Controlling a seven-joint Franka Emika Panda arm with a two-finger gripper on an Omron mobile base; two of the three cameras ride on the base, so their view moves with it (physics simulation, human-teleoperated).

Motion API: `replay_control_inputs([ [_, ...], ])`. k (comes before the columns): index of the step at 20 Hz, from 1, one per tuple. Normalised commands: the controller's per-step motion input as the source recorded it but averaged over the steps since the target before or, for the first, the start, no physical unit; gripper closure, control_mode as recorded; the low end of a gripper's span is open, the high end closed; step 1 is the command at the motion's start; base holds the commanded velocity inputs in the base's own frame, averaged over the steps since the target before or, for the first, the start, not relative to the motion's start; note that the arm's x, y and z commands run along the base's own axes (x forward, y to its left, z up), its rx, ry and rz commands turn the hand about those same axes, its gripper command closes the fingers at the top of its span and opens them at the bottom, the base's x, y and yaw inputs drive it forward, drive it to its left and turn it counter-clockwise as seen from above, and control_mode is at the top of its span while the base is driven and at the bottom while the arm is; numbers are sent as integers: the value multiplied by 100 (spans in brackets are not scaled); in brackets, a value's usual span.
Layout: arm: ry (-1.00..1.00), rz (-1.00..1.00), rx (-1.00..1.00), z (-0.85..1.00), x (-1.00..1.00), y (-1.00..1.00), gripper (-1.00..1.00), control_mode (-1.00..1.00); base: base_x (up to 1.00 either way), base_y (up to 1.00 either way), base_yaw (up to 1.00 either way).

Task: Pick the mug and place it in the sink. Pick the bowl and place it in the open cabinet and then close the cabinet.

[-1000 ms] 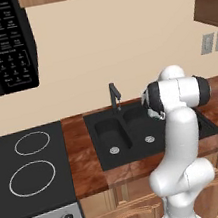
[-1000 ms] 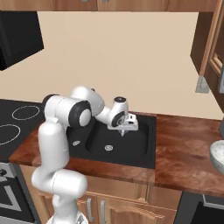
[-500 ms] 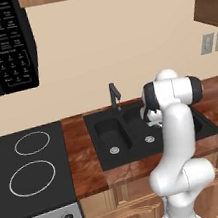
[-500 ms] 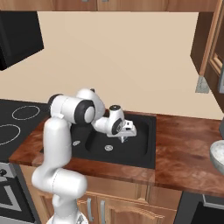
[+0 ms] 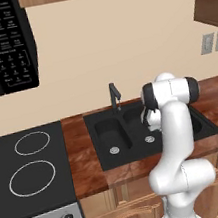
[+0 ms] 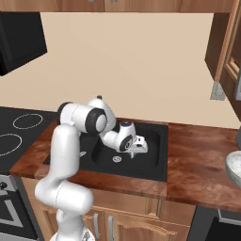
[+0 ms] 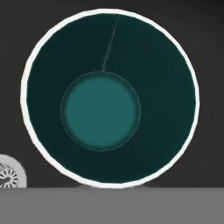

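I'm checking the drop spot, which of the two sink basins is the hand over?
The basin on the robot's right: the hand hangs there with the mug, past the divider from the left one.

- The mug (image 7: 109,98) hangs over the sink (image 6: 155,162), above its right basin, with a drain (image 7: 8,174) just beside it
- The bowl (image 6: 234,167) sits on the counter (image 6: 197,164) near its right edge, well right of the sink
- The stove (image 5: 30,170) adjoins the counter's left edge

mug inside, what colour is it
Teal inside, darker on the walls, with a thin white rim; the mug shows best in the hand view.
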Motion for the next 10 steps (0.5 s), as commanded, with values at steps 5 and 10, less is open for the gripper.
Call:
replay_control_inputs([
  [5, 0, 0, 2, -4, 0, -2, 100, -100, 0, 0, 0],
  [10, 0, 0, 0, 0, 0, 0, -100, -100, 0, 0, 0],
])
